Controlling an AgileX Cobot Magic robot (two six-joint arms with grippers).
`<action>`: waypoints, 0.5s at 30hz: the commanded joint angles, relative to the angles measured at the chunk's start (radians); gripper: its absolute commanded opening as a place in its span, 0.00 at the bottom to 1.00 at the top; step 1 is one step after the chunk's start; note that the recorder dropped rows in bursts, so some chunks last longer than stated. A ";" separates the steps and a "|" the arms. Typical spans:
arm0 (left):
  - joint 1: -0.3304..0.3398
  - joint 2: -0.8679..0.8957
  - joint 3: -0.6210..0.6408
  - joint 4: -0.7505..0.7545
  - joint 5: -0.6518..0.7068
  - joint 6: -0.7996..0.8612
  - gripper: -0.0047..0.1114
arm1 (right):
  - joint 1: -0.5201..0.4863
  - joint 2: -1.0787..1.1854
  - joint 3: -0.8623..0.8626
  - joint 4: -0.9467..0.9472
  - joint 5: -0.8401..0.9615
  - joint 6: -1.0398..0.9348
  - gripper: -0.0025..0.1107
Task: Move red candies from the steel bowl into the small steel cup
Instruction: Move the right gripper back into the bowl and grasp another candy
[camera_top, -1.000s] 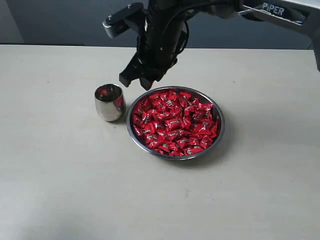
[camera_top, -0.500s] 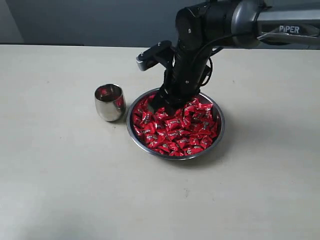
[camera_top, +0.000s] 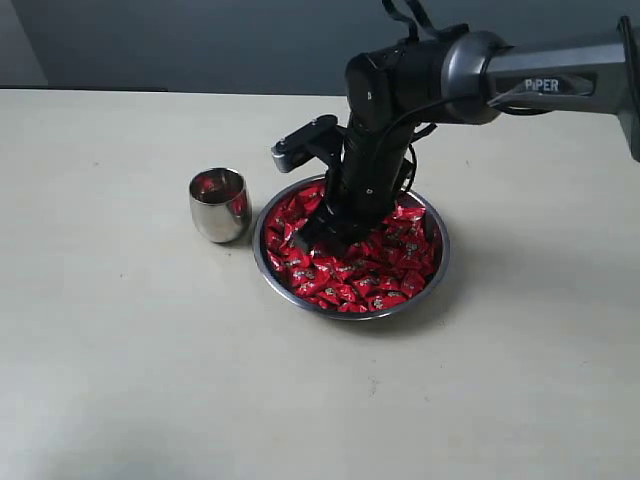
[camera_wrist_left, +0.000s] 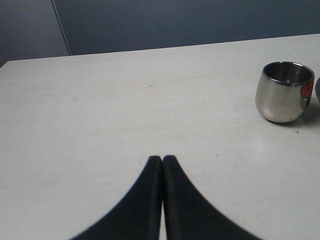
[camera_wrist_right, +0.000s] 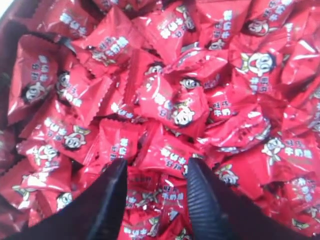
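- Pale beige tabletop (camera_top: 120, 380) is running back to a dark blue-grey wall. The steel bowl (camera_top: 441, 262) is sitting near its middle, and the small steel cup (camera_top: 219, 205) is standing upright just beside the bowl, not touching its rim.
- The red candies (camera_top: 378, 282) are lying heaped across the bowl. Some red is showing inside the cup, but I cannot tell whether it is candy or reflection.
- The right gripper (camera_wrist_right: 156, 169) is reaching down into the heap on the side nearer the cup. Its jaws are standing apart with wrappers lying between the fingers (camera_wrist_right: 205, 200), and nothing appears clamped.
- The left gripper (camera_wrist_left: 162, 159) is hanging over bare table, jaws pressed together and empty.
- Each candy is looking light, and its glossy, crinkly wrapper is probably slippery.
- Pinching across the plump middle seems safer, since the crimped ends would likely be folding and sliding free.
- The candies are packed close, so a closing grip may be catching two or pushing the target aside.
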 joint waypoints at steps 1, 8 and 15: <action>-0.005 -0.005 -0.008 0.002 -0.006 -0.003 0.04 | -0.001 0.020 0.004 0.005 -0.026 -0.006 0.44; -0.005 -0.005 -0.008 0.002 -0.006 -0.003 0.04 | -0.001 0.031 0.004 -0.003 -0.052 -0.004 0.40; -0.005 -0.005 -0.008 0.002 -0.006 -0.003 0.04 | -0.001 0.031 0.004 -0.005 -0.050 -0.004 0.01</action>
